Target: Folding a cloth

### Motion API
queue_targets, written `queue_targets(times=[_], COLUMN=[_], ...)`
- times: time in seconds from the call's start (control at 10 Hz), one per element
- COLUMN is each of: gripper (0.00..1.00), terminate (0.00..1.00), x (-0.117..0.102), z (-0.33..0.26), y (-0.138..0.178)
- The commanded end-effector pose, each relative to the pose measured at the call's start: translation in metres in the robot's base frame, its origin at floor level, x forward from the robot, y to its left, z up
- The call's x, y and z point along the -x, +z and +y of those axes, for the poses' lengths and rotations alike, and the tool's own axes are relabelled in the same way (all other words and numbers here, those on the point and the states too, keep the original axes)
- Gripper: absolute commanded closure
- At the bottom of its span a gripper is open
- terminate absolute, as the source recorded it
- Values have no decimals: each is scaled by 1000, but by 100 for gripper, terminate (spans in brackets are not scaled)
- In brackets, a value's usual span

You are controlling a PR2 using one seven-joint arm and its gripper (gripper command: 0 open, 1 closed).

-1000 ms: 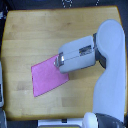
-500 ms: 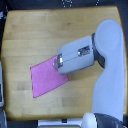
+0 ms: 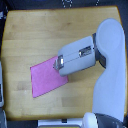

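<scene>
Lying flat on the wooden counter (image 3: 30,40), the cloth (image 3: 46,78) sits left of centre in the exterior view, a plain magenta-pink sheet with four sides, turned at an angle so that its lower left corner points toward the near edge of the counter and its upper right corner runs under the robot's arm. Its left and lower edges are fully in sight and look smooth, with bare wood showing all around them. At the cloth's upper right corner, the claw (image 3: 59,62) meets the fabric: a dark tip at the end of a pale grey casing, placed directly over that corner. The view is too blurred and the fingers too small to show whether the claw is open, closed or pinching the cloth, so its state cannot be told. Behind the claw, the grey forearm (image 3: 80,55) stretches toward the exterior view's right, rising slightly. It joins a large white upper arm (image 3: 111,55) that fills the right side of the picture and curves down to the bottom edge.
</scene>
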Motion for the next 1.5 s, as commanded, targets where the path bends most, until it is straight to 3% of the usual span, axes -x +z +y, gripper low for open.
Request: queue_targets(times=[0.0,0.9,1.4], gripper=[100,100,100], terminate=[0,0,0], x=[1,-2,-11], z=[-6,-15,-15], y=[4,8,27])
